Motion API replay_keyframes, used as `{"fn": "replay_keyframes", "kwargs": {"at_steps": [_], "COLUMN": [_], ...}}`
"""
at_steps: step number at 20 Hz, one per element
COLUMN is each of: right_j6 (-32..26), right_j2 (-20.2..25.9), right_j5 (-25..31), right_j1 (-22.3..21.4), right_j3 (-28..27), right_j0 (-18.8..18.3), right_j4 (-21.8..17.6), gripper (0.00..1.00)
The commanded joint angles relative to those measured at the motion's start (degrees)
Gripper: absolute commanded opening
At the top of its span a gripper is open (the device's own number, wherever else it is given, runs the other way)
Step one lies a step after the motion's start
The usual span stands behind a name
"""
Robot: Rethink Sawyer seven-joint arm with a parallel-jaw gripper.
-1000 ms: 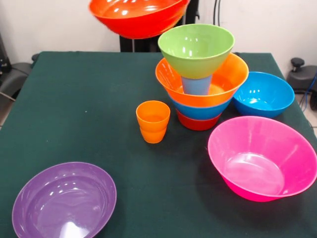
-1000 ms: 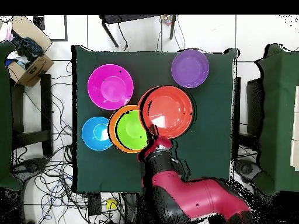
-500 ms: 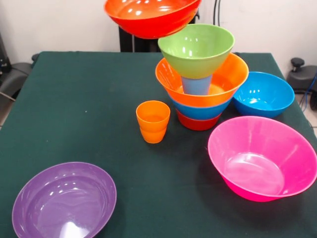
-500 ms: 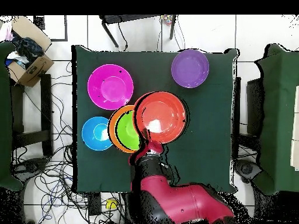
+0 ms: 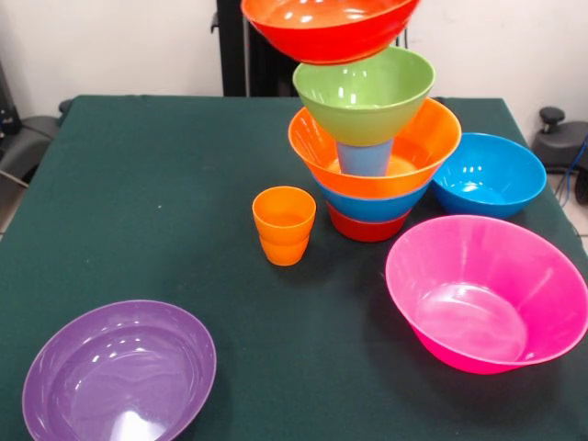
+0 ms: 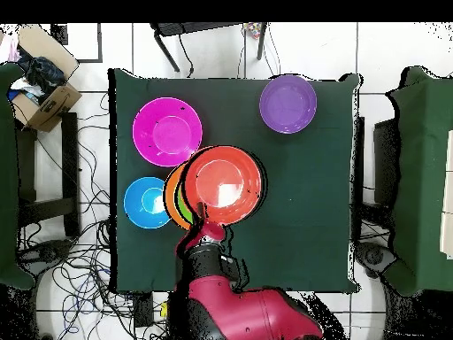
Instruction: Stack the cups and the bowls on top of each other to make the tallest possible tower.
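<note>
1. Purple bowl (image 5: 119,372) and orange cup (image 5: 284,225) wait on the surface (image 5: 138,202).
2. The gripper (image 6: 202,215) carries the red-orange bowl (image 5: 329,26) above the tower (image 5: 372,147); how far its fingers are open I cannot tell.
3. Released off-centre, it could tip the lime bowl (image 5: 364,90) perched on the blue cup (image 5: 364,158).

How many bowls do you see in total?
8: red, blue, orange and green in the tower; a red-orange bowl held above it; another blue, pink and purple loose on the table. Others may hide inside.
</note>
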Motion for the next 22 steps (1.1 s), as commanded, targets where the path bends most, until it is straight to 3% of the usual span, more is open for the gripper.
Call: {"fn": "replay_keyframes", "kwargs": {"at_steps": [1, 12, 22], "right_j6": [10.6, 10.03, 11.15], "right_j2": [-9.0, -14.98, -19.37], "right_j5": [-4.1, -9.59, -12.2], "right_j1": [5.95, 11.97, 13.6], "right_j3": [-1.76, -5.55, -5.75], "right_j0": [5.45, 10.86, 16.32], "right_j4": [1.8, 1.56, 3.28], "gripper": [0.0, 0.0, 0.0]}}
